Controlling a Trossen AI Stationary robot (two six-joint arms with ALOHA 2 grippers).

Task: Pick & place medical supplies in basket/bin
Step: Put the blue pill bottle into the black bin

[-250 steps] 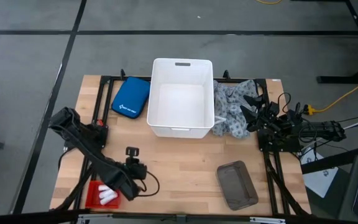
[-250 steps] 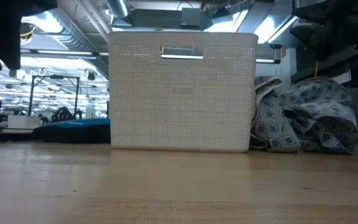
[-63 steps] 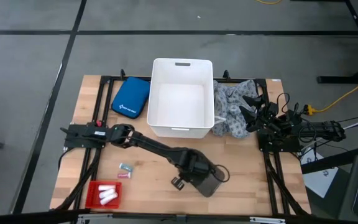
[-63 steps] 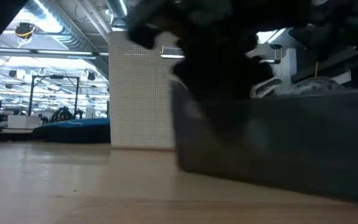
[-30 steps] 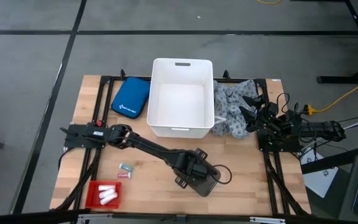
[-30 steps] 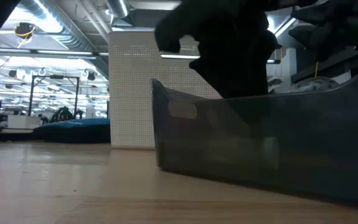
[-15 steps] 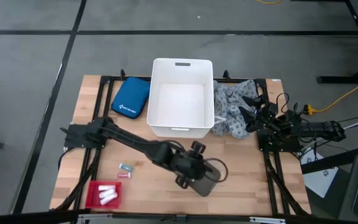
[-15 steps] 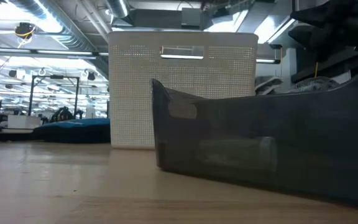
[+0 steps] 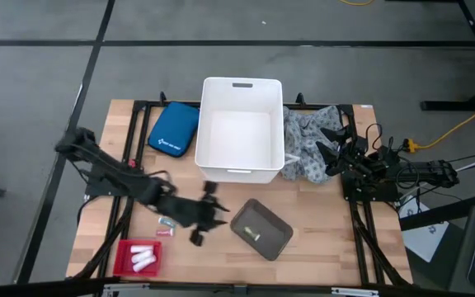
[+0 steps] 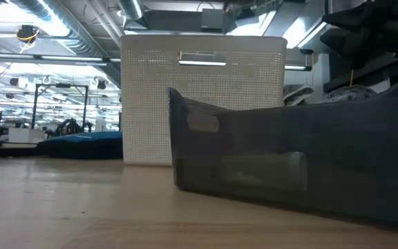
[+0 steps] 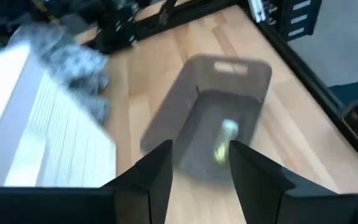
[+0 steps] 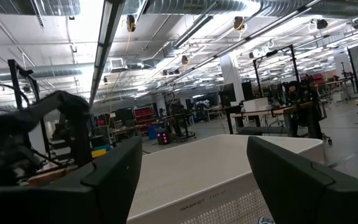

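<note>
Left gripper [image 9: 207, 216] open and empty, over the wooden worktop [image 9: 336, 223] beside the small dark grey plastic tray [image 9: 261, 228], which holds a pale green packet [image 11: 222, 140]. Large white rectangular plastic tub [image 9: 239, 129] sits at the far edge, grey-and-white patterned cloth [image 9: 308, 148] touching its right side. Right gripper [image 9: 330, 148] open over that cloth.

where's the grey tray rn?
In the high view, the grey tray sits on the table's front centre, in front of the white bin, with the left gripper just to its left.
</note>
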